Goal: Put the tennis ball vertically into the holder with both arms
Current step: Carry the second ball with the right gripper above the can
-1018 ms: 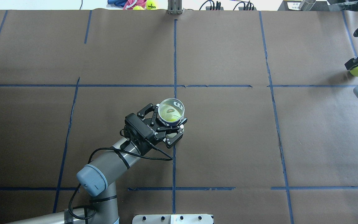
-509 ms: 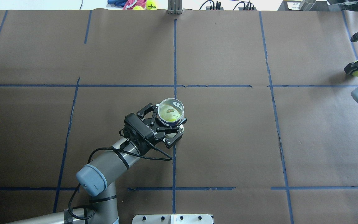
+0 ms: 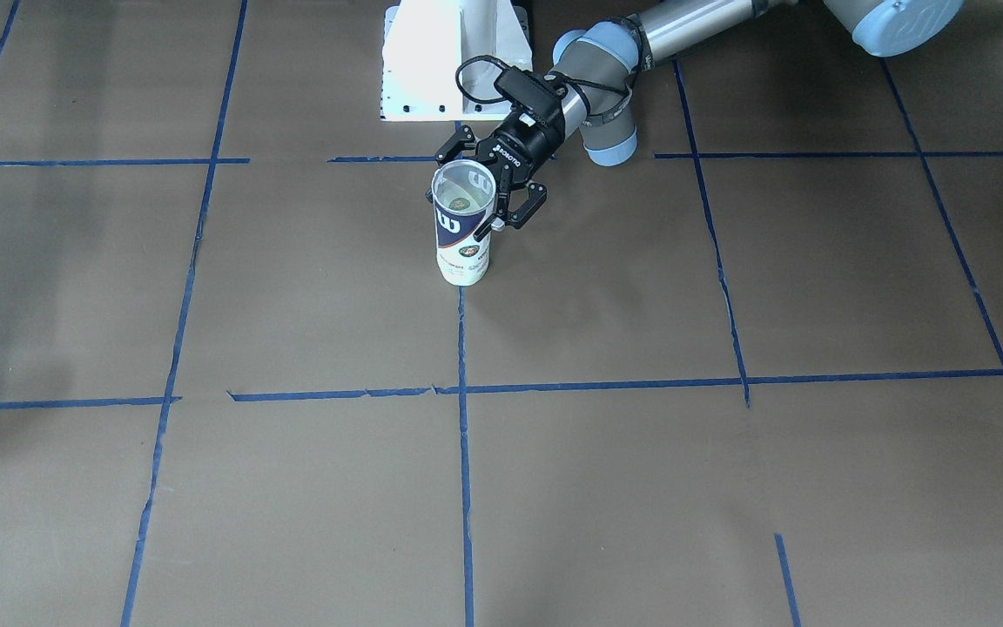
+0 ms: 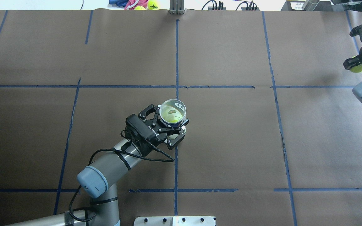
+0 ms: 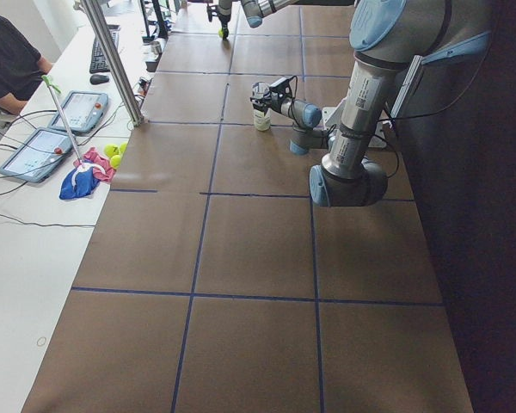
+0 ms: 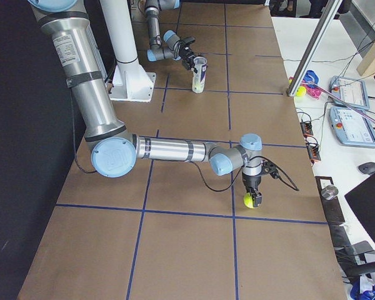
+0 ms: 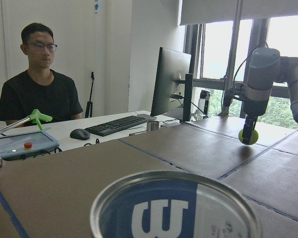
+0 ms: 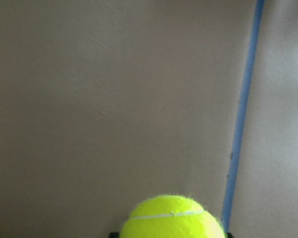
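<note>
The holder point(image 4: 172, 112) stands upright near the table's middle, its open mouth up, and a yellow-green ball shows inside at its bottom. It also shows in the front view point(image 3: 461, 228) and the left wrist view point(image 7: 174, 213). My left gripper point(image 4: 170, 124) is shut on the holder's side. My right gripper point(image 4: 354, 64) is at the far right edge, shut on the tennis ball point(image 4: 359, 67), pointing down. The ball hangs just above the paper in the right side view point(image 6: 250, 200) and fills the bottom of the right wrist view point(image 8: 172, 218).
Blue tape lines point(image 4: 176, 62) divide the brown paper. The white pedestal base point(image 3: 454, 61) is behind the holder. Spare tennis balls and a cloth point(image 4: 152, 4) lie past the far edge. An operator point(image 7: 39, 94) sits at a desk beyond the table.
My right gripper has moved the tennis ball a little left and toward the far side in the overhead view. The left gripper and holder have not moved.
</note>
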You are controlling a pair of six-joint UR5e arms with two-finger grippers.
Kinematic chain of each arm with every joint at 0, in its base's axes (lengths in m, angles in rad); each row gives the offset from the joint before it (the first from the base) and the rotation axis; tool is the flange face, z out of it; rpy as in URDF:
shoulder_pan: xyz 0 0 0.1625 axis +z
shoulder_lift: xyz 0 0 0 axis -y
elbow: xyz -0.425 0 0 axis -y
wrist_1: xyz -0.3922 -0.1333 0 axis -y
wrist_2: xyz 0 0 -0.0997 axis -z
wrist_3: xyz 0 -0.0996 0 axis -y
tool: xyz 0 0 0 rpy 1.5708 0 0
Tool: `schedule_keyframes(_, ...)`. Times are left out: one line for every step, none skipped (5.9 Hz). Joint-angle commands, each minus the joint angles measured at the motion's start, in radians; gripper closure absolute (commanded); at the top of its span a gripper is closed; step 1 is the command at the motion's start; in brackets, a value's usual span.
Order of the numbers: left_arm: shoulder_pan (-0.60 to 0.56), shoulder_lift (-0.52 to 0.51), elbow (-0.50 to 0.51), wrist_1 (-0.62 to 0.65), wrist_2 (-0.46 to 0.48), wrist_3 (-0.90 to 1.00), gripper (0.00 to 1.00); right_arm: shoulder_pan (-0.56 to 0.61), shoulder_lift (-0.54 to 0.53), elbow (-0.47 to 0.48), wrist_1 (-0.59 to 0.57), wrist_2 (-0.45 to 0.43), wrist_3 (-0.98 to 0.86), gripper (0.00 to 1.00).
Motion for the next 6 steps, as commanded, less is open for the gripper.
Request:
schedule_keyframes(0.001,0.001,0.0,0.0,0.0,0.0,0.13,0.001,-0.022,0.339,-0.233,0.142,0.049,1.0)
schedule_keyframes(0.003,0.001,0.0,0.002,0.0,0.002,0.13,-0.019,-0.014,0.519,-0.318,0.31,0.256,1.0)
schedule_keyframes(0.003,0.001,0.0,0.002,0.0,0.002,0.13,-0.075,-0.008,0.64,-0.313,0.407,0.497,1.0)
schedule_keyframes(0.003,0.001,0.0,0.002,0.0,0.0,0.13,-0.188,0.045,0.742,-0.311,0.407,0.73,1.0)
schedule_keyframes(0.003,0.001,0.002,0.0,0.0,0.0,0.13,-0.298,0.181,0.75,-0.312,0.372,0.978,1.0)
schedule_keyframes(0.003,0.001,0.003,0.002,0.0,0.0,0.13,-0.456,0.297,0.749,-0.311,0.224,1.16,1.0)
